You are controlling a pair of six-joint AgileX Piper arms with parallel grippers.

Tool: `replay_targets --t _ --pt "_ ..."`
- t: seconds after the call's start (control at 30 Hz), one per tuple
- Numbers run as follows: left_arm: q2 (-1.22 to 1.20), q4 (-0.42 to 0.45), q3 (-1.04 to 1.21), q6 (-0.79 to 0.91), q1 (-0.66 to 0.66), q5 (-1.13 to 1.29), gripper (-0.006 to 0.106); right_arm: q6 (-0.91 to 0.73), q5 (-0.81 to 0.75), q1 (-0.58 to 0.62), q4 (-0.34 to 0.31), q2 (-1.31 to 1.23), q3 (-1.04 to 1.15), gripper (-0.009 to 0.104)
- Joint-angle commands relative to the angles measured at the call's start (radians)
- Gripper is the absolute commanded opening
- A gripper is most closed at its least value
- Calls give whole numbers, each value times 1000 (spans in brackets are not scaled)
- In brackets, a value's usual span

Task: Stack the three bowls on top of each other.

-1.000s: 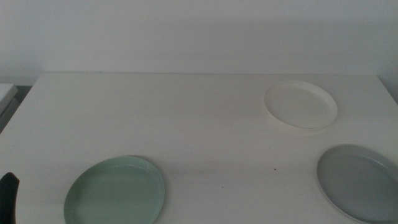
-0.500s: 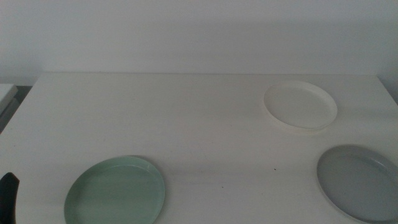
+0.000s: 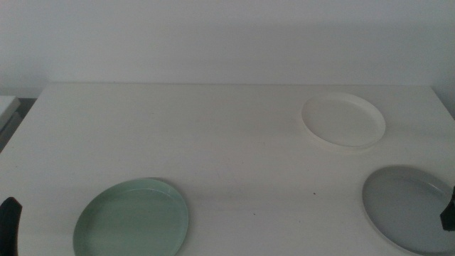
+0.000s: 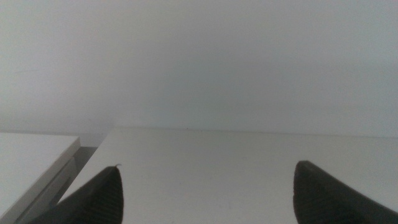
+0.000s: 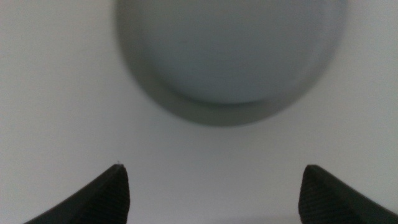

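While unstacked, three shallow bowls [image 3: 344, 119] apart.

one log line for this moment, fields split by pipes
stage: unstacked | right gripper: open, near grey shallow dish | left gripper: open, waiting

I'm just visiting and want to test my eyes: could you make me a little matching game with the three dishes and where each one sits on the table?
Things:
1. mint green bowl
2. grey bowl
3. white bowl

Places in the middle view:
A. far right of the table
B. near left
C. near right, by the right gripper

Pairs: 1-B, 2-C, 3-A
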Motion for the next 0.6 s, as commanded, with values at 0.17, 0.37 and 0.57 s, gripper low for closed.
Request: replay_targets --t 0.17,0.37,0.57 --pt "-3 -1 0 -2 0 -13 94 47 -84 -180 -41 228 -42 87" --pt "-3 -1 0 -2 0 -13 94 43 -217 -283 -28 438 -63 77" --pt "-3 -1 0 -2 0 -13 94 47 -236 -304 -26 645 -155 65"
